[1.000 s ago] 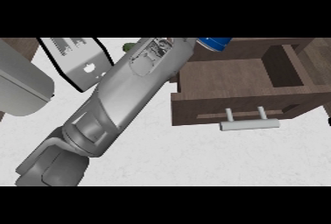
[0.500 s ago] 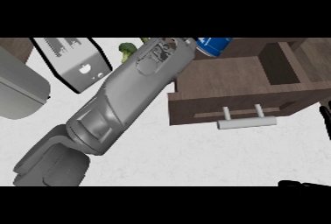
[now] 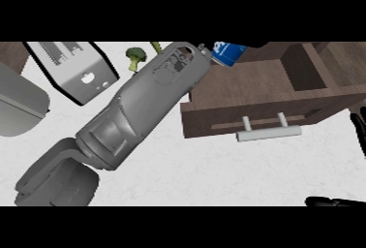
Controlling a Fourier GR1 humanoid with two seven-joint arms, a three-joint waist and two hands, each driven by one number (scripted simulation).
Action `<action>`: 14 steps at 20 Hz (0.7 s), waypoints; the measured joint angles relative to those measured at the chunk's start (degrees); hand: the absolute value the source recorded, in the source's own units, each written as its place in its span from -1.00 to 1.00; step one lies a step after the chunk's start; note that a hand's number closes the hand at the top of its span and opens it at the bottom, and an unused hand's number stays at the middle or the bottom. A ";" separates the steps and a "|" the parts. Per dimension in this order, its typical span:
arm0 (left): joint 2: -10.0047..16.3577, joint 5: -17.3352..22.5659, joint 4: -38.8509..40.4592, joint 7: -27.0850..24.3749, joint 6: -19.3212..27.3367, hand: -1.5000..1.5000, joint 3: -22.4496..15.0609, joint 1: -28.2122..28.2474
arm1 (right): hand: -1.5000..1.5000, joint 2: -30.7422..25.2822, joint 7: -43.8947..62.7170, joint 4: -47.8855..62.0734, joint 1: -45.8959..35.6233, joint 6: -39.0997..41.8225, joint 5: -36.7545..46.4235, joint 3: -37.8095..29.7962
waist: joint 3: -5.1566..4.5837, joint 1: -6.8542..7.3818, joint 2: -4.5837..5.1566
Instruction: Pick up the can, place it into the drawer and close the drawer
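The blue can [image 3: 227, 52] is sitting at top centre, over the open drawer's [image 3: 243, 92] back left corner, beside the left forearm's [image 3: 143, 106] end. I cannot tell whether the left hand [image 3: 253, 45] is grasping it. The right hand [image 3: 358, 131] is resting released at the right edge.

Drawer [image 3: 243, 89] dark matt wood; handle [image 3: 268, 134] smooth pale metal; counter [image 3: 214, 169] white speckled, stone-like; can [image 3: 227, 52] smooth blue.

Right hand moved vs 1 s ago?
Yes. It was out of view then; now the right hand has come in from the lower right, leftward toward the drawer handle.
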 measured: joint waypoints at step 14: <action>-0.01 3.16 2.49 -2.96 4.51 -1.00 -5.29 1.95 | -1.00 -0.18 -0.74 -0.42 -0.06 0.50 -0.06 0.31 | -0.01 -1.25 0.25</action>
